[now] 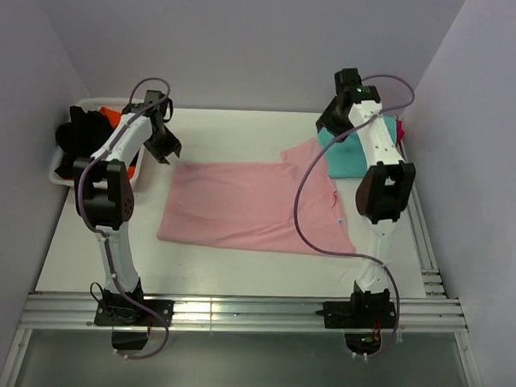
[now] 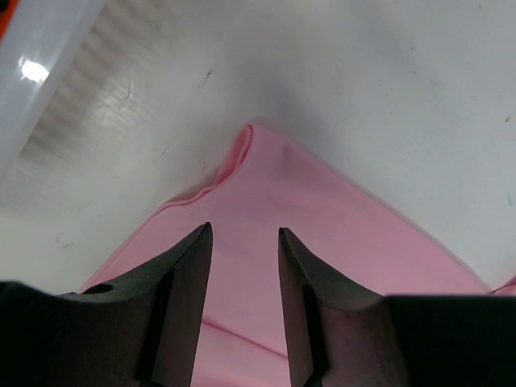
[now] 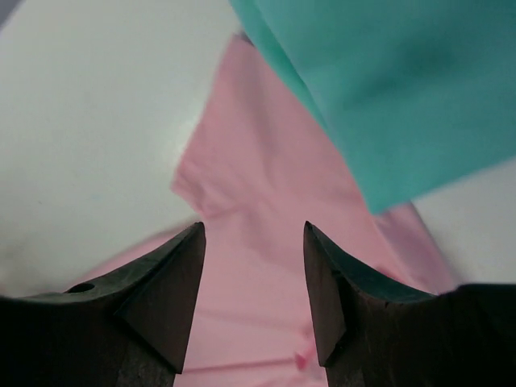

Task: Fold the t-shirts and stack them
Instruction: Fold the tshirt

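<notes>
pink t-shirt (image 1: 249, 206) lies flat, corner below left jaws, sleeve below right jaws, both parted and empty

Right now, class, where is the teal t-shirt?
In the top view, the teal t-shirt lies at the table's far right, under the right arm, overlapping the pink t-shirt's sleeve.

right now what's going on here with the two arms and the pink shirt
A light pink t-shirt lies spread out on the table. The left gripper hangs open over its far left corner, and the right gripper hangs open over its sleeve. Neither holds anything. A teal t-shirt lies at the far right. The white basket at the left holds black cloth and orange cloth.
</notes>
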You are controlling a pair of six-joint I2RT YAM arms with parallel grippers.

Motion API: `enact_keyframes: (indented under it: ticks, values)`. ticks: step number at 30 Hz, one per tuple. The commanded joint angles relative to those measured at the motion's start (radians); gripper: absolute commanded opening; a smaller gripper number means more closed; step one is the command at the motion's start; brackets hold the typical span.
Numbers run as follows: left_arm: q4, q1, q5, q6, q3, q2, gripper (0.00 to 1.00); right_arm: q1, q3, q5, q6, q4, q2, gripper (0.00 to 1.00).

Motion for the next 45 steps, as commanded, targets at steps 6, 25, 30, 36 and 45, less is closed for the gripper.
enact_keyframes:
  ticks: [6, 25, 30, 36, 45]
  values:
    - [-0.037, 0.024, 0.048, 0.066, 0.080, 0.044, 0.44, 0.049, 0.176, -0.067, -0.006, 0.138, 0.250, 0.59]
    - [-0.023, 0.030, 0.079, 0.075, -0.092, -0.084, 0.44, 0.045, 0.314, 0.085, 0.043, 0.208, 0.425, 0.63]
    - [-0.023, 0.030, 0.086, 0.055, -0.087, -0.087, 0.43, 0.031, 0.321, 0.150, 0.022, 0.148, 0.435, 0.61]
    - [-0.023, 0.036, 0.089, 0.039, -0.084, -0.087, 0.43, 0.031, 0.394, 0.138, 0.014, 0.097, 0.506, 0.60]
    - [0.023, 0.075, 0.099, 0.014, -0.128, -0.114, 0.43, 0.069, 0.420, 0.139, -0.049, 0.096, 0.532, 0.38]
